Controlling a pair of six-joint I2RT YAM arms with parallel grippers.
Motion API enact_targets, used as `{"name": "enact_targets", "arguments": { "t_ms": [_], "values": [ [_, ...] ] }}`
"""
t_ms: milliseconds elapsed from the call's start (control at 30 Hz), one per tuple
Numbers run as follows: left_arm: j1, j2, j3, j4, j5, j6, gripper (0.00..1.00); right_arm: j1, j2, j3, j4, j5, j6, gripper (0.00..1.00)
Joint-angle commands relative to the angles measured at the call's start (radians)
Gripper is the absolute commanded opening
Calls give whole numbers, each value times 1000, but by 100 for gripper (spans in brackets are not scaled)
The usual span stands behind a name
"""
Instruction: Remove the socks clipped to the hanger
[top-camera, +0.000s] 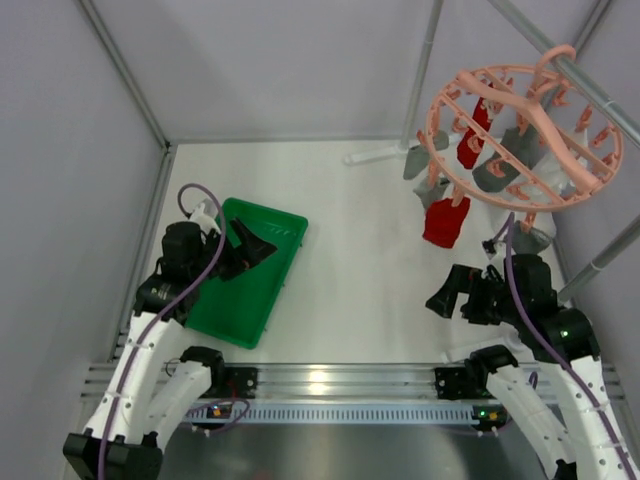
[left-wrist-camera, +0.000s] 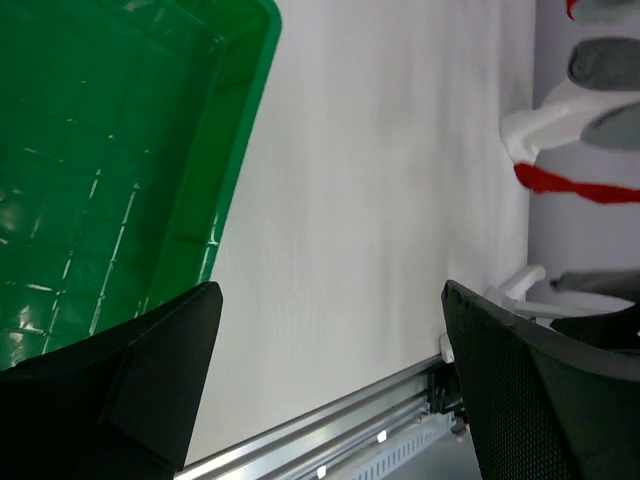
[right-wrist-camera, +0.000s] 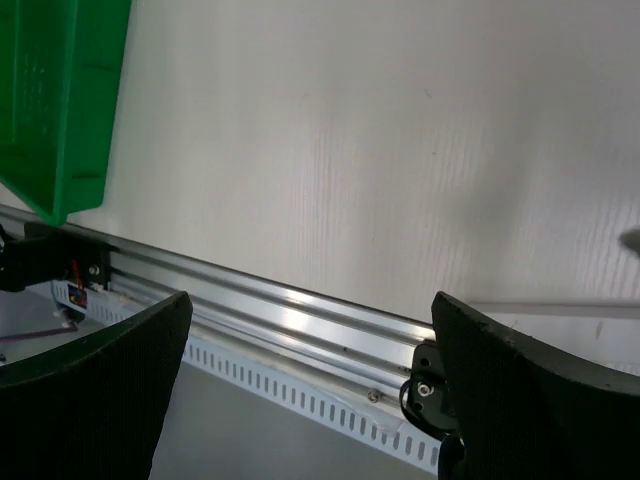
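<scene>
Hung from a slanted rail (top-camera: 590, 85) at the far right, well above the desk (top-camera: 350, 240): a pink round hanger (top-camera: 520, 102), with socks (top-camera: 497, 175) clipped beneath it, some grey, some red. Lowest and nearest the arms: one red sock (top-camera: 445, 222), dangling under the near-left edge of the ring.

Left fingers (left-wrist-camera: 160, 380) spread wide and holding nothing, poised over the green tray (top-camera: 225, 300) at the near left, well apart from the hanger. Right fingers (right-wrist-camera: 530, 380) likewise spread and bare, low over the near part of the desk, below and in front of the hanger.

On handling, by judgement only: light, limp cloth, likely to fold and swing rather than resist, with no fear of breakage. Hanger probably free to sway and tilt on its hook, so better pulled gently and straight down than sideways.

Best taken at mid-body or toward the free lower end, pinched across the thickness of the fabric and clear of the clip. Firm enough bite needed to keep the cloth from slipping at the moment of release. Probably easiest for the right arm, beginning with the low red sock. Bite of the clips impossible to judge from here.
</scene>
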Motion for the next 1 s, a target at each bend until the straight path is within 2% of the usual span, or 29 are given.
{"name": "enact_targets", "arguments": {
  "t_ms": [0, 133, 167, 233, 267, 300, 367, 433, 567, 733, 867, 933, 967],
  "values": [
    [-18, 70, 81, 120, 132, 33, 94, 12, -23, 20, 67, -74, 8, 100],
    [-160, 182, 239, 122, 31, 60, 94, 10, 24, 7, 92, -211, -32, 99],
    [-261, 232, 267, 122, -32, 67, 94, 12, 33, -7, 100, -260, -38, 100],
    [-367, 283, 342, 122, -103, 71, 93, 12, 53, -18, 113, -302, -66, 100],
    [-462, 329, 362, 122, -135, 74, 93, 10, 57, -23, 112, -316, -74, 99],
    [-504, 351, 400, 122, -213, 77, 93, 12, 66, -20, 106, -318, -92, 99],
    [-614, 406, 426, 128, -288, 82, 93, 20, 67, -18, 103, -334, -97, 99],
    [-679, 435, 449, 155, -332, 87, 93, 33, 60, -18, 116, -367, -89, 99],
    [-707, 515, 462, 224, -353, 90, 93, 87, 58, -6, 126, -440, -89, 99],
    [-727, 572, 488, 234, -384, 97, 93, 217, 112, 77, 95, -422, -123, 100],
    [-733, 596, 480, 266, -385, 88, 93, 381, 138, 146, 106, -292, -95, 99],
    [-737, 604, 480, 277, -391, 93, 93, 420, 115, 160, 149, -247, -58, 99],
    [-740, 610, 482, 280, -399, 94, 93, 443, 106, 181, 156, -174, -48, 99]
  ]
}}
